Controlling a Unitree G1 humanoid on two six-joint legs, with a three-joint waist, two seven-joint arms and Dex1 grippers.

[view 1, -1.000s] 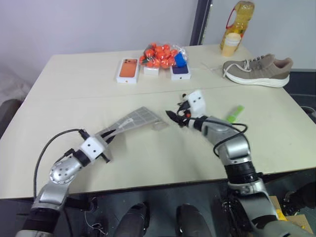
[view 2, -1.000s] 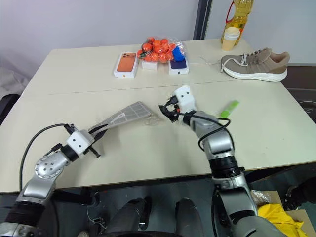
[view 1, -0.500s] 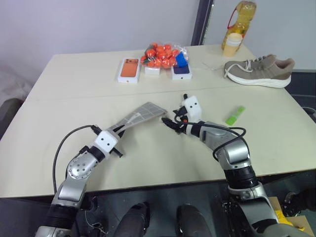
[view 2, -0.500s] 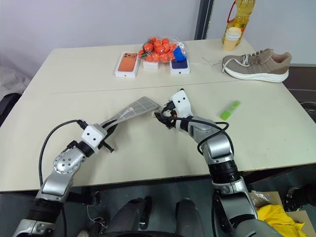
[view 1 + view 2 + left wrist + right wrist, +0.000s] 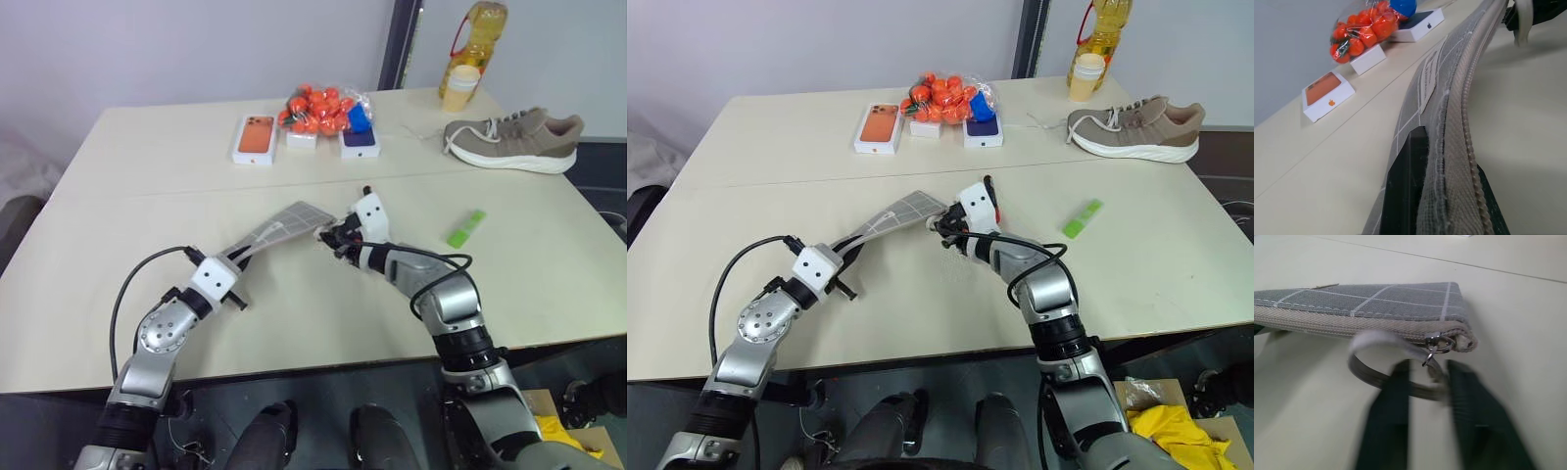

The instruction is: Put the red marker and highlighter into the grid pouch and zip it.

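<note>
The grid pouch is held off the tabletop at its near end by the left gripper, with the right gripper set at its far corner. The highlighter is seen well apart, near a shoe.

The scene is evenly, softly lit; faint shadows are cast, and the right gripper's fingers are motion-blurred.

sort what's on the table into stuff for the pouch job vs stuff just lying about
For the job: grid pouch, highlighter.

Lying about: shoe, oil bottle, paper cup, bag of orange balls, phone boxes.
</note>
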